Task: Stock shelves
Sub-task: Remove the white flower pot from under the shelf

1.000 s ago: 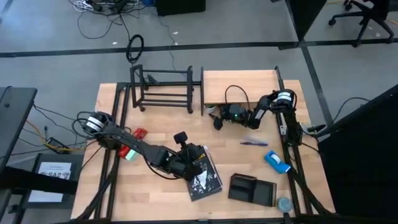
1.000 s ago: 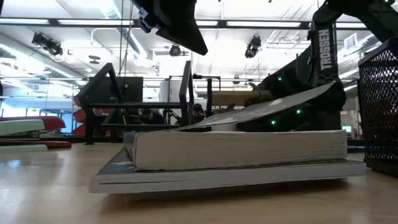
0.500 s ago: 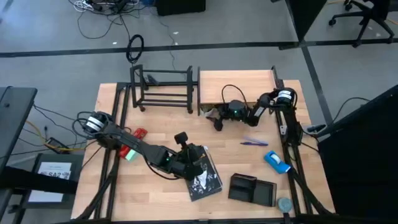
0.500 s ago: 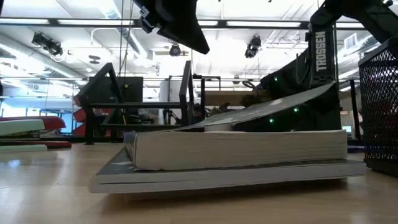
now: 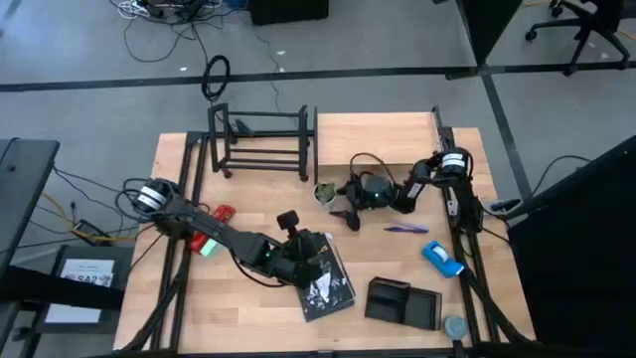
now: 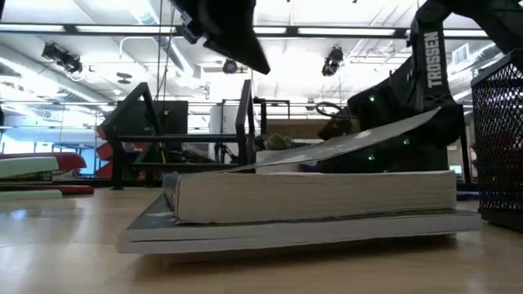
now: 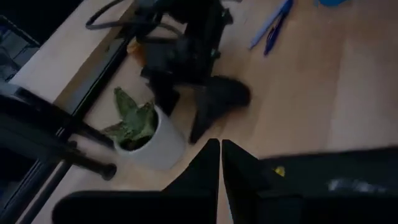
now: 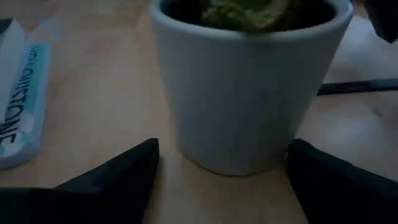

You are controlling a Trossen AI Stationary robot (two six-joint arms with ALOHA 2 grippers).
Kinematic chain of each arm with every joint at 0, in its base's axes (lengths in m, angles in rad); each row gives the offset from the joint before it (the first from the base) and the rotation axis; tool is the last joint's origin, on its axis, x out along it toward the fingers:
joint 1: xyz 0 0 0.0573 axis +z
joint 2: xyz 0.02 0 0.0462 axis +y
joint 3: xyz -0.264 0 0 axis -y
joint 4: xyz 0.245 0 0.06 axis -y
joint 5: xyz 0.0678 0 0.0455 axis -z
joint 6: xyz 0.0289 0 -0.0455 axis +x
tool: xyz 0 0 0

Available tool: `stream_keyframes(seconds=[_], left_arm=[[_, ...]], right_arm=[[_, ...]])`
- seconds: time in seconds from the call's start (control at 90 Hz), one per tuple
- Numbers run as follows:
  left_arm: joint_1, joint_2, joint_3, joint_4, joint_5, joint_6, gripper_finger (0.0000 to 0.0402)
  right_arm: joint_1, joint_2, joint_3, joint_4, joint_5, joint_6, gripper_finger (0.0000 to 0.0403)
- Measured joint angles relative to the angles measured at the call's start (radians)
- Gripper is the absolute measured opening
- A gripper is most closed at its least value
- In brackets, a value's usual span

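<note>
A white pot with a green plant (image 5: pixel 323 192) stands on its base on the table, just off the near left corner of the wood-topped shelf (image 5: pixel 376 134). My right gripper (image 8: pixel 224 149) is open with a finger on either side of the pot (image 8: pixel 249 93). A strip of table shows beside one finger. The black tube rack (image 5: pixel 260 139) stands left of the wood shelf. My left gripper (image 7: pixel 221 155) is shut and hangs above a thick dark book (image 5: pixel 326 276) in mid-table, clear of it in the low view. The book's cover (image 6: pixel 359 139) is raised at a slant.
Two pens (image 5: pixel 407 228), a blue object (image 5: pixel 442 257) and a black mesh tray (image 5: pixel 402 301) lie on the table's right half. A red item (image 5: pixel 224 212) and a green one (image 5: pixel 206 246) lie under my left arm. The mesh tray (image 6: pixel 498 139) stands right beside the book.
My right gripper has drawn back from under the wood shelf toward the table's near edge and slightly left. The plant pot has come out from under the plank with it and now stands in the open.
</note>
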Motion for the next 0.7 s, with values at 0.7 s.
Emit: stream_keyframes(seconds=[0.7], left_arm=[[-0.017,-0.008,-0.206,-0.378,0.115,-0.446,0.0]], right_arm=[[0.084,0.001,0.29,-0.29,0.024,-0.018,0.0347]])
